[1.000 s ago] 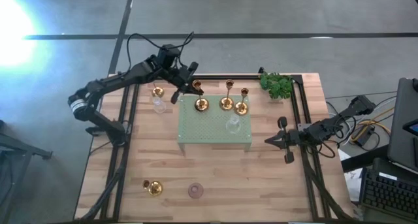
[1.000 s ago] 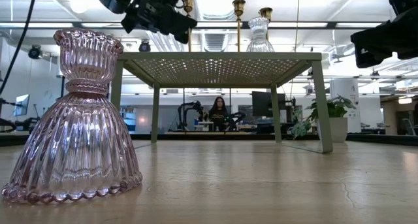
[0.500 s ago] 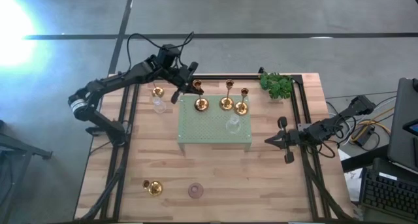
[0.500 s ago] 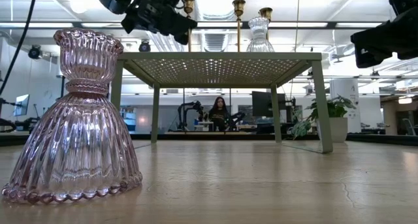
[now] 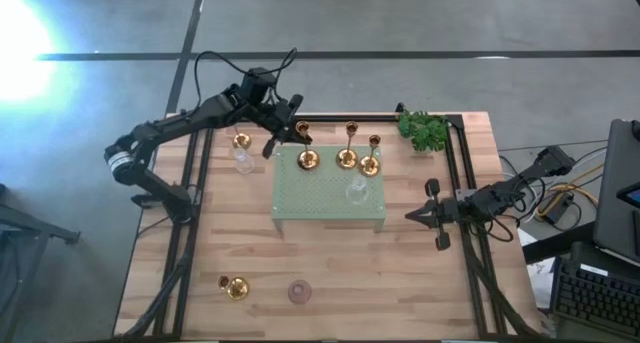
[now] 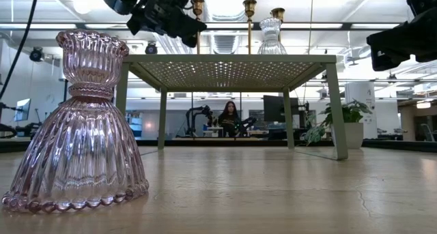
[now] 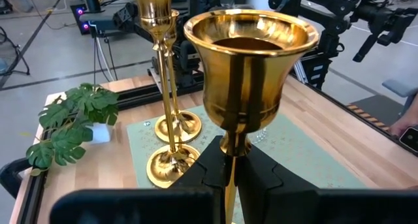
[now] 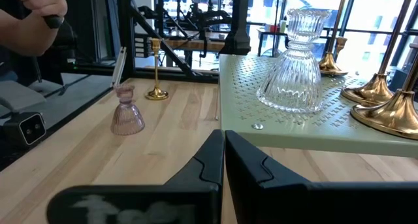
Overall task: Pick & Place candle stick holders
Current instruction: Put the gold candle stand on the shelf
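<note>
My left gripper [image 5: 291, 132] is shut on a gold candle stick holder [image 7: 251, 61] at the far-left corner of the pale green tray [image 5: 325, 205]. Two more gold holders [image 5: 347, 160] [image 5: 370, 166] and a clear glass one [image 5: 356, 190] stand on the tray. Left of the tray, a gold holder [image 5: 240, 141] and a clear glass one [image 5: 243, 163] stand on the table. A gold holder [image 5: 235, 287] and a pinkish glass one [image 5: 299, 291] stand near the front edge. My right gripper [image 5: 415, 215] waits shut, right of the tray. My left gripper pinches the gold holder's thin stem [image 7: 229, 164] just below the cup, between its two fingers [image 7: 212, 175]. The fingers come nearly level from the table's far-left side and lie across the stem. The holder stands upright, its round base [image 5: 308, 161] over the tray's far-left corner.
A green leafy sprig [image 5: 425, 130] sits at the far right corner. Black rails [image 5: 455, 173] run along the table's sides. In the low view the tray [image 6: 232, 60] stands on legs above the table. A person's hand [image 8: 39, 5] shows beyond the table.
</note>
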Motion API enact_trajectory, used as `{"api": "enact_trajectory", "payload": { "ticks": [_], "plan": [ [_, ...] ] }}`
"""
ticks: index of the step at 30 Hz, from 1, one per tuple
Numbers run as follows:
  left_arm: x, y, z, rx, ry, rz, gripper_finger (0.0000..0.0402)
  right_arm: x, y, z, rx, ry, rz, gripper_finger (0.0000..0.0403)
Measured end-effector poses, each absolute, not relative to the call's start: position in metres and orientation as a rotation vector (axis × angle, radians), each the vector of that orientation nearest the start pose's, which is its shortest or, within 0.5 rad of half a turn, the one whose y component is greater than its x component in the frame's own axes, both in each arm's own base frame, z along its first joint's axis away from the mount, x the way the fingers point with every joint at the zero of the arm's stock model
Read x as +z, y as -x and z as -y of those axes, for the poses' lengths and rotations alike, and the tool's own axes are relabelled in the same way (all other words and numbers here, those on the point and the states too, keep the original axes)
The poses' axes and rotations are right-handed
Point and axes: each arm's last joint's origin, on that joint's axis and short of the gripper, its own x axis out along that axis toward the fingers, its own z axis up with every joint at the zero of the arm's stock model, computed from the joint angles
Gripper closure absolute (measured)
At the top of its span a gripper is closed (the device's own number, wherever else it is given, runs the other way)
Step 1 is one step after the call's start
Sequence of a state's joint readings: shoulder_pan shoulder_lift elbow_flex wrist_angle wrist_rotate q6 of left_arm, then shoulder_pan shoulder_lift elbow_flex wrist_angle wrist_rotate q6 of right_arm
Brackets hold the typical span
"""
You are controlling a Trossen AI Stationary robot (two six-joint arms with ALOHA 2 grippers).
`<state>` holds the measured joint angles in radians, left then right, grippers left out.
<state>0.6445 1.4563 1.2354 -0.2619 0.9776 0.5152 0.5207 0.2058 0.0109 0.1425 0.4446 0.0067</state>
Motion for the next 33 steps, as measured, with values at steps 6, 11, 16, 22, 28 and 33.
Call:
{"api": "enact_trajectory", "payload": {
  "ticks": [6, 11, 16, 22, 28, 33],
  "plan": [
    [0.3317, -0.2673, -0.1709, -0.398, -0.154, -0.239, 0.0382, 0.164, -0.0993, -0.0426, 0.076, 0.017, -0.046, 0.0394],
    [0.3315, -0.2674, -0.1711, -0.391, -0.153, -0.243, 0.0382, 0.164, -0.0993, -0.0426, 0.076, 0.017, -0.046, 0.0394],
    [0.3312, -0.2675, -0.1718, -0.371, -0.157, -0.253, 0.0382, 0.164, -0.0993, -0.0426, 0.076, 0.017, -0.046, 0.0394],
    [0.331, -0.2675, -0.1728, -0.35, -0.163, -0.261, 0.0382, 0.164, -0.0993, -0.0426, 0.076, 0.017, -0.046, 0.0394],
    [0.3309, -0.2674, -0.173, -0.344, -0.164, -0.263, 0.0382, 0.164, -0.0993, -0.0426, 0.076, 0.017, -0.046, 0.0394],
    [0.331, -0.2675, -0.173, -0.34, -0.152, -0.267, 0.0382, 0.164, -0.0993, -0.0426, 0.075, 0.017, -0.046, 0.0394]
  ]
}}
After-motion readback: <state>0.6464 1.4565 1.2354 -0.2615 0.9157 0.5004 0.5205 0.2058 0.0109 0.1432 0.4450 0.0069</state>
